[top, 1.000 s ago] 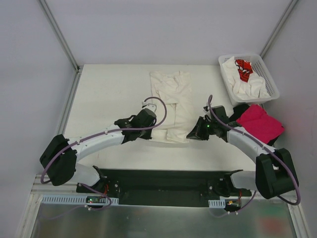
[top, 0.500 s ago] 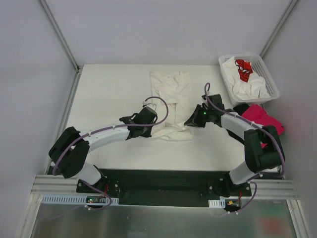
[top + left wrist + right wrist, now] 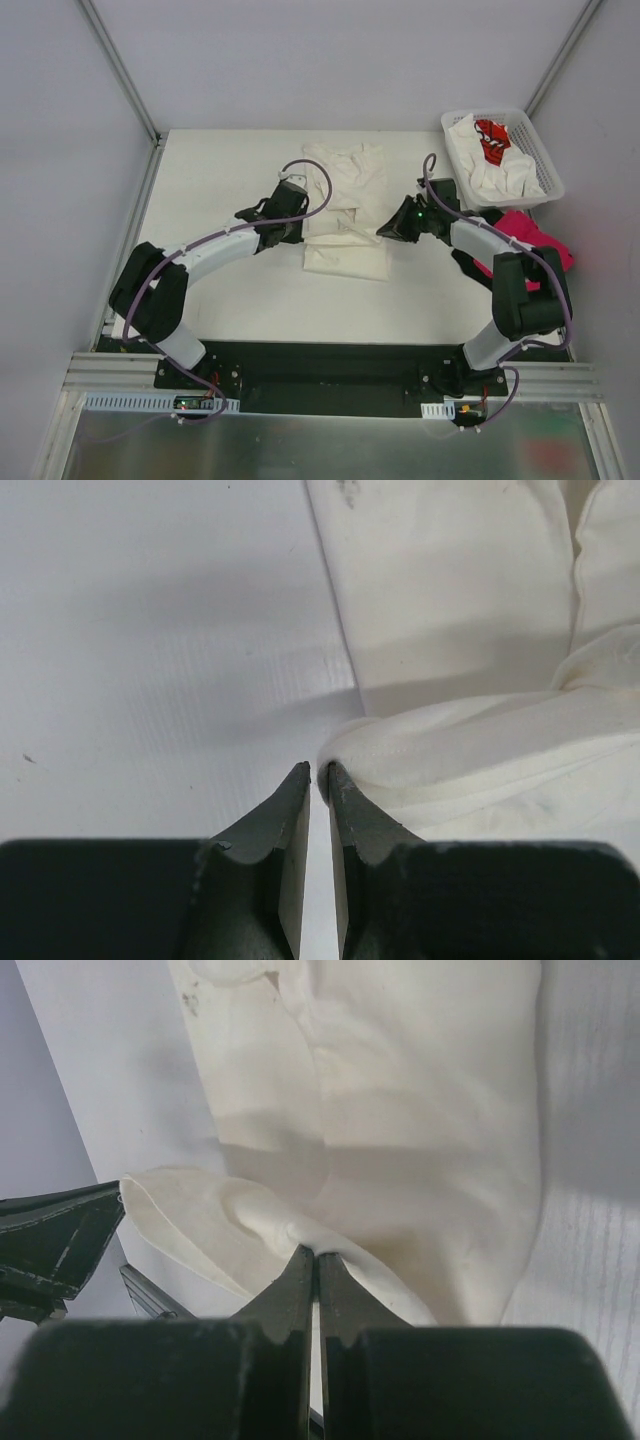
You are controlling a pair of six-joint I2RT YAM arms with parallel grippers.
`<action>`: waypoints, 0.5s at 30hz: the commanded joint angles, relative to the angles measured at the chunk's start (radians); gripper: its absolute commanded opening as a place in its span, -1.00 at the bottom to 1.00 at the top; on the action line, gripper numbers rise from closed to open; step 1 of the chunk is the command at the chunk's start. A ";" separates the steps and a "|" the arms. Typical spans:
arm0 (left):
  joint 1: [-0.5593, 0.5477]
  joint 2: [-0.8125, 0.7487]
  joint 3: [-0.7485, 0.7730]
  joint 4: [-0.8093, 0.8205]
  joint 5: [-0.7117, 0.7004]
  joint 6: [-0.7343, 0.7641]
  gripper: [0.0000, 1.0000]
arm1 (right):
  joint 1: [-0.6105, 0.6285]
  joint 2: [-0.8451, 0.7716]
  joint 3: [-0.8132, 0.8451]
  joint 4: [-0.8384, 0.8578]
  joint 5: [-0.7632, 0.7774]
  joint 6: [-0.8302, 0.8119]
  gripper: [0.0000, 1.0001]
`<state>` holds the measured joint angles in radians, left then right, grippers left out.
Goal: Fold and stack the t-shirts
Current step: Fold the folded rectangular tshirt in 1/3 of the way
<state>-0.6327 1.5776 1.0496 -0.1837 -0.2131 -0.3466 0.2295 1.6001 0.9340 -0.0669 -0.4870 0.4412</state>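
A cream-white t-shirt (image 3: 345, 190) lies flat on the middle of the table, collar toward the far side. Its near part is doubled back over itself, with the crease at the near edge. My left gripper (image 3: 302, 226) is at the shirt's left edge, and its jaws (image 3: 317, 770) are pinched on a rolled cloth edge (image 3: 450, 750). At the shirt's right edge, my right gripper (image 3: 384, 231) is shut on a bunched fold (image 3: 316, 1253) of the same cream-white t-shirt (image 3: 420, 1110). The raised hem sags between the two grippers.
A white lattice basket (image 3: 545, 160) stands at the far right, holding white cloth and a t-shirt with red print (image 3: 491, 140). A magenta-pink t-shirt (image 3: 535, 240) lies in front of it, beside the right arm. Grey walls close the table's left, right and far sides.
Both grippers have travelled from the near side toward the far side, carrying the shirt's hem up over its body. The shirt now looks shorter, with a crease at its near edge.
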 commanded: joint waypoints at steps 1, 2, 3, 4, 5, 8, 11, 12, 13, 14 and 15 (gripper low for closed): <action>0.018 0.054 0.070 0.000 0.017 0.040 -0.76 | -0.024 0.032 0.066 0.036 0.004 0.011 -0.98; 0.018 0.061 0.075 -0.002 0.021 0.040 -0.76 | -0.025 0.038 0.071 0.036 0.005 0.011 -0.98; 0.021 0.074 0.084 -0.002 0.030 0.040 -0.76 | -0.032 0.043 0.075 0.039 0.004 0.011 -0.98; 0.021 0.084 0.089 -0.003 0.034 0.041 -0.76 | -0.033 0.053 0.080 0.039 0.002 0.013 -0.98; 0.024 0.090 0.090 0.000 0.034 0.041 -0.76 | -0.035 0.058 0.088 0.041 0.004 0.013 -0.98; 0.025 0.117 0.096 0.001 0.040 0.038 -0.76 | -0.045 0.084 0.100 0.050 -0.005 0.019 -0.98; 0.030 0.134 0.093 0.006 0.038 0.040 -0.77 | -0.055 0.106 0.118 0.053 -0.016 0.021 -0.98; 0.033 0.145 0.093 0.007 0.037 0.040 -0.76 | -0.056 0.107 0.124 0.053 -0.013 0.021 -0.98; 0.039 0.151 0.093 0.010 0.040 0.041 -0.77 | -0.058 0.112 0.127 0.053 -0.016 0.022 -0.98; 0.041 0.157 0.099 0.010 0.040 0.041 -0.78 | -0.061 0.119 0.132 0.052 -0.016 0.022 -0.98; 0.044 0.165 0.101 0.010 0.040 0.041 -0.78 | -0.062 0.124 0.146 0.053 -0.019 0.022 -0.98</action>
<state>-0.6086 1.7206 1.1141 -0.1757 -0.1799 -0.3264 0.1871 1.7103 1.0172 -0.0547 -0.5007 0.4568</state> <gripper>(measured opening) 0.115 0.018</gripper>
